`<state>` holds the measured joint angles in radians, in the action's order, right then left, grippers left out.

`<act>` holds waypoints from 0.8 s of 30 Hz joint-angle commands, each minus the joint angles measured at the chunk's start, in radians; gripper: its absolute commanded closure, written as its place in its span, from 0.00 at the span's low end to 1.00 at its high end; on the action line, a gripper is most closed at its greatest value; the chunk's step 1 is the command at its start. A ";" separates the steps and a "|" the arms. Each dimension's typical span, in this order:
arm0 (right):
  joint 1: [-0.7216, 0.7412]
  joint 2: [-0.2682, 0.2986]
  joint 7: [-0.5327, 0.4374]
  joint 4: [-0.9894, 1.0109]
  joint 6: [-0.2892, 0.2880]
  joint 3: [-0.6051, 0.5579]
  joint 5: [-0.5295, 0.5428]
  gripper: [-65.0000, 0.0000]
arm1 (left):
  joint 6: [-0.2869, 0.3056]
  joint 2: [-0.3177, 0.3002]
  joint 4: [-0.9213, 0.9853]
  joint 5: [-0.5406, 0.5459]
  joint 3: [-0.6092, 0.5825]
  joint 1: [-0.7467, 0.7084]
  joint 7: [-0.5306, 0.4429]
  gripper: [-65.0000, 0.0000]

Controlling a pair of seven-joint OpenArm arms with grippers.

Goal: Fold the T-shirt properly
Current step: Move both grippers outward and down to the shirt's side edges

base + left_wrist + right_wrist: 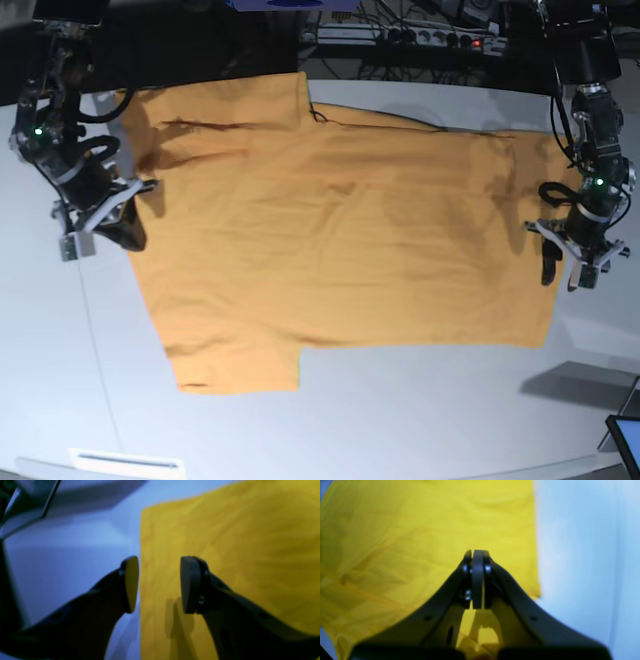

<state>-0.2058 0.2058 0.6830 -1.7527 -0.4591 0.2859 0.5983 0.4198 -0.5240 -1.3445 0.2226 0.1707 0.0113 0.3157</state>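
The orange-yellow T-shirt lies spread flat on the white table, its sleeves toward the left of the base view. My left gripper hovers at the shirt's right edge. In the left wrist view that gripper is open and straddles the straight edge of the T-shirt, with nothing between its pads. My right gripper is at the shirt's left edge, below the upper sleeve. In the right wrist view this gripper is shut above the T-shirt, and I see no cloth pinched in it.
A power strip and cables lie behind the table's far edge. A dark screen corner stands at the lower right, and appears in the left wrist view as a dark screen edge. A white label lies near the front edge.
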 commanded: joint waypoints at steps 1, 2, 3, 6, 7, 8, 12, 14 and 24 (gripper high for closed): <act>0.018 -0.001 -0.015 -0.020 -0.007 0.017 0.018 0.98 | -0.014 -0.031 0.001 0.002 0.000 0.034 -0.022 0.58; 0.027 -0.007 -0.003 -0.020 -0.007 0.029 0.018 0.98 | -0.014 -0.031 0.013 -0.010 -0.012 0.049 -0.022 0.58; 0.035 -0.015 0.011 -0.020 -0.007 0.046 0.018 0.98 | -0.014 -0.031 0.030 -0.030 -0.026 0.071 -0.022 0.58; 0.052 -0.018 0.054 -0.020 -0.007 0.078 0.018 0.98 | -0.014 -0.025 0.087 -0.111 -0.064 0.120 -0.025 0.58; 0.055 -0.018 0.065 -0.020 -0.007 0.080 0.018 0.98 | -0.014 -0.023 0.099 -0.134 -0.075 0.129 -0.025 0.58; 0.055 -0.018 0.071 -0.020 -0.007 0.080 0.018 0.98 | -0.014 -0.022 0.107 -0.150 -0.089 0.134 -0.025 0.58; 0.053 -0.016 0.097 -0.014 -0.007 0.080 0.018 0.98 | -0.014 -0.011 0.109 -0.168 -0.104 0.128 -0.025 0.59; 0.052 -0.016 0.097 -0.013 -0.007 0.080 0.016 0.98 | -0.014 0.012 0.109 -0.168 -0.093 0.126 -0.025 0.59; 0.108 0.093 0.100 -0.005 -0.005 0.075 0.013 0.98 | -0.014 0.114 0.098 -0.177 0.068 0.111 -0.025 0.59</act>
<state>-0.1028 0.2848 0.7975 -1.7504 -0.4614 0.3576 0.5991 0.4171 -0.3893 -1.2224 0.0414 0.2302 0.1028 0.3149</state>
